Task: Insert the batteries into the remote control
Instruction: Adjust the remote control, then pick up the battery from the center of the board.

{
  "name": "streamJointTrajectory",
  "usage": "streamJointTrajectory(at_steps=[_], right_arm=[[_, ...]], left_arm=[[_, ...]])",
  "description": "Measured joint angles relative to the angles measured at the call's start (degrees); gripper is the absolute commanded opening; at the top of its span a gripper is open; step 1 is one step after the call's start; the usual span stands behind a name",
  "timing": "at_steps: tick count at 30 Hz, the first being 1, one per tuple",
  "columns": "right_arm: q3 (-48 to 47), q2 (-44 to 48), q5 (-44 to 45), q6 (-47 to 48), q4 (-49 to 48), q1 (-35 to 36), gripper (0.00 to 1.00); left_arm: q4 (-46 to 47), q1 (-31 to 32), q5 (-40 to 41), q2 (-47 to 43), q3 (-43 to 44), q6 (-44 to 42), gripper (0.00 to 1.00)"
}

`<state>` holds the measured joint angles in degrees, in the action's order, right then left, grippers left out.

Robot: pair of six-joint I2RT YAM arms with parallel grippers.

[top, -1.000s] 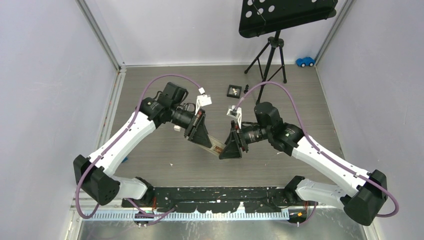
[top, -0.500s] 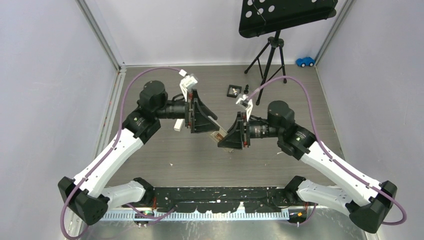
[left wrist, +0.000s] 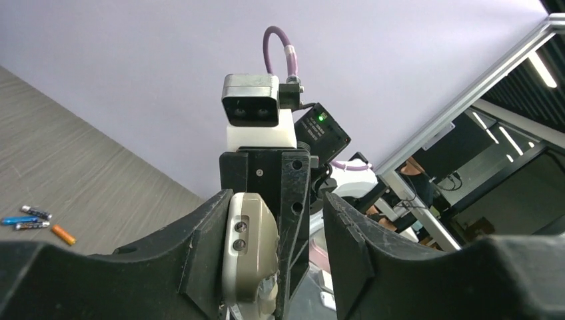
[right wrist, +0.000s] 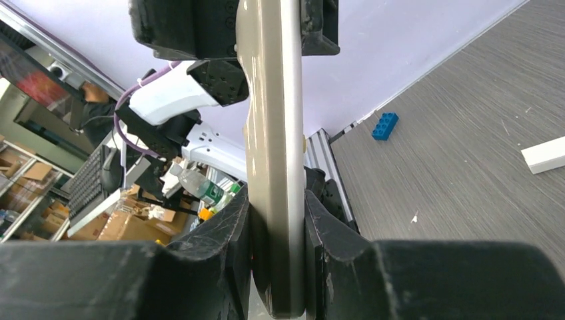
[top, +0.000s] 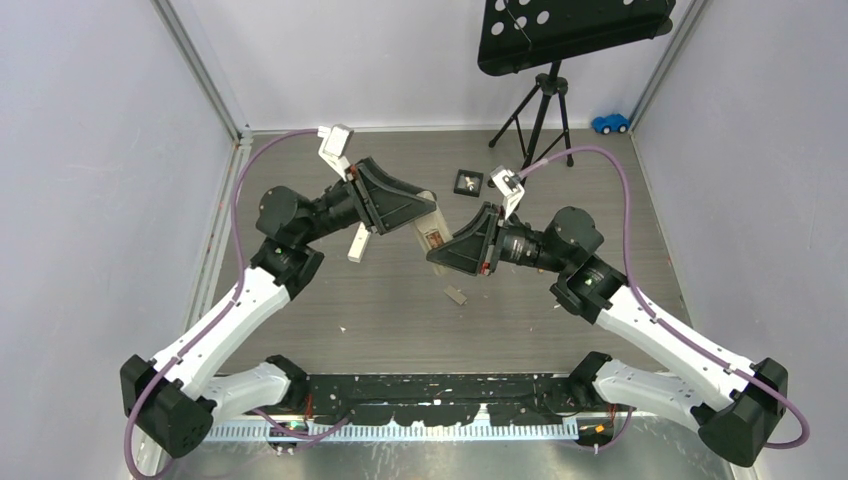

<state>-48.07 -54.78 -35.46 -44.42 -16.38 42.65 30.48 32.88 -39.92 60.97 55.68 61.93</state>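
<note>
The remote (top: 432, 235) hangs in the air above the middle of the tabletop (top: 330, 300), between the two claws, which meet tip to tip. The right claw (top: 436, 254) is clamped on it. In the right wrist view the remote (right wrist: 270, 133) stands edge-on with a finger pressed to each flat face.

The left claw (top: 433, 208) has the remote's other end between its fingers. In its own view the beige end (left wrist: 250, 253) lies against one finger (left wrist: 206, 260). A gap shows before the other finger (the right claw's black front fills part of it), so I cannot tell whether this claw grips or only brackets the remote.

The batteries (left wrist: 32, 225) lie loose on the tabletop, well apart from both claws. There is an orange one (left wrist: 63, 234), a blue one (left wrist: 14, 220) and two darker ones, close together.

The left arm rises from its near-left base, bends at the elbow and points its claw right. The right arm mirrors it from the near-right base, with its claw pointing left and slightly near. Both wrists are held well off the tabletop.

A white block (top: 357, 243) lies under the left claw, and a small grey-beige piece (top: 456, 295) lies just near of the remote.
</note>
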Motion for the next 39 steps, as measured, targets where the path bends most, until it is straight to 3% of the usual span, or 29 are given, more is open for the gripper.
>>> streamJointTrajectory(at_steps=[4,7,10,16,17,20,23,26,31,35,39], right_arm=[[0.2,-0.1,1.7,-2.1,-1.7,0.0,0.02],[0.2,-0.2,2.6,-3.1,-2.5,0.0,0.02],[0.2,-0.5,3.1,-4.1,-3.3,0.0,0.02],[0.2,-1.2,3.7,-5.3,-3.8,0.0,0.05],[0.2,-1.3,3.7,-5.5,-3.8,0.0,0.16],[0.1,-1.4,4.7,-5.1,-3.1,0.0,0.64],[-0.2,-1.0,6.9,-3.6,1.1,0.1,0.80],[-0.3,1.1,12.5,0.0,9.5,0.0,0.81],[-2.8,5.2,26.3,5.9,25.6,-0.2,0.80],[-6.9,3.7,40.8,7.8,36.8,-1.4,0.70],[-10.6,-3.6,53.0,6.6,46.7,-6.3,0.62]], left_arm=[[2.5,0.0,-0.5,1.4,0.0,2.2,0.58],[3.3,-0.1,-1.7,2.6,0.0,2.9,0.55],[3.4,-0.3,-2.8,3.5,0.0,3.7,0.43],[3.4,-0.8,-3.9,4.4,0.0,3.7,0.03],[3.5,-1.0,-4.1,4.5,0.0,3.7,0.00],[3.1,-1.6,-4.3,4.5,0.0,3.5,0.00],[1.3,-3.3,-4.4,4.4,0.0,1.8,0.00],[-3.9,-5.6,-2.8,3.6,0.0,-2.7,0.00],[-22.7,-7.0,7.8,-0.2,0.0,-15.7,0.00],[-33.9,-7.0,15.5,-2.0,-0.3,-22.2,0.00],[-38.5,-7.0,17.9,-2.4,-2.3,-25.2,0.00]])
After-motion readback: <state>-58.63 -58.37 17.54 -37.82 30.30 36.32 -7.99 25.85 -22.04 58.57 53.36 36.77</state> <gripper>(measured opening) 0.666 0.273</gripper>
